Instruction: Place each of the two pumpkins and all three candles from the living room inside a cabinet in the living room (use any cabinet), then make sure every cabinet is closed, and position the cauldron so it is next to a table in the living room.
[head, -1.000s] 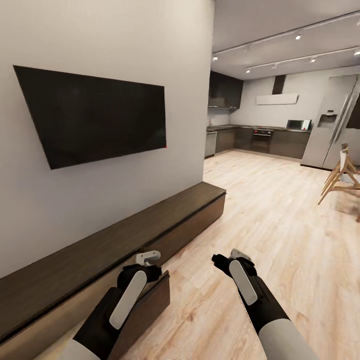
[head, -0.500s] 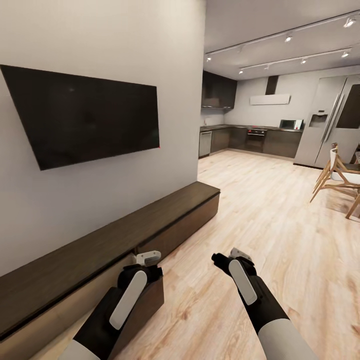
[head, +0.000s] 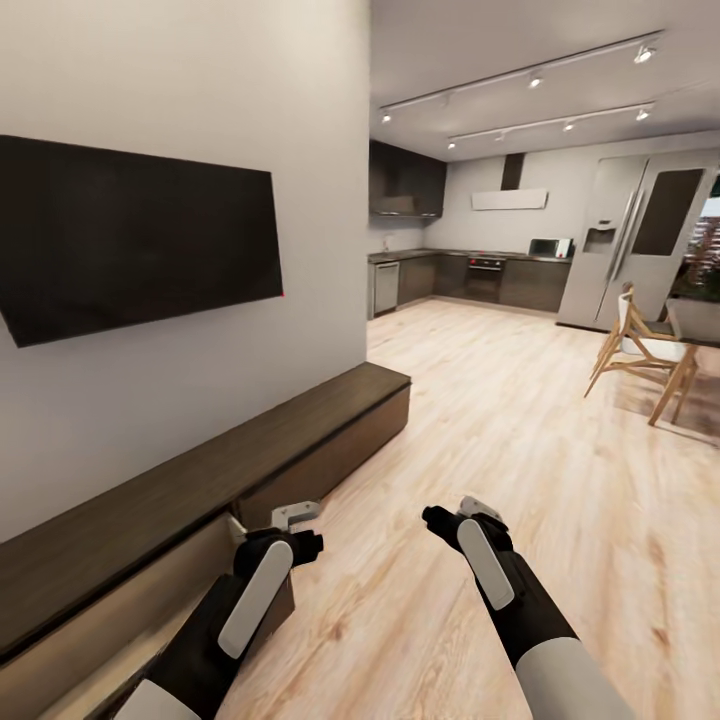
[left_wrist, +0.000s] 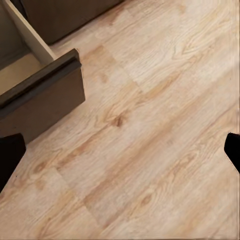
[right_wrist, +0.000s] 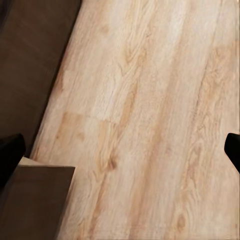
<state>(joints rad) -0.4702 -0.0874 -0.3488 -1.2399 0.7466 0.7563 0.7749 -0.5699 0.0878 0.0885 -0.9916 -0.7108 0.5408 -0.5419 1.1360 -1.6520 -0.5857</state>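
The cabinet (head: 210, 470) runs low along the wall under the TV (head: 130, 235) with its near drawer (left_wrist: 42, 97) pulled out over the wood floor (head: 480, 420), and the left end effector (head: 296, 516) and right end effector (head: 470, 508) both hover spread open, holding nothing.

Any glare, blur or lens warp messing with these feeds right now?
Head view: wide-angle warp bends the TV and cabinet edges; ceiling spotlights are bright but throw no glare on the floor. Left wrist view: open drawer edges slightly soft, floor evenly lit. Right wrist view: soft grain, cabinet side in dark shade.
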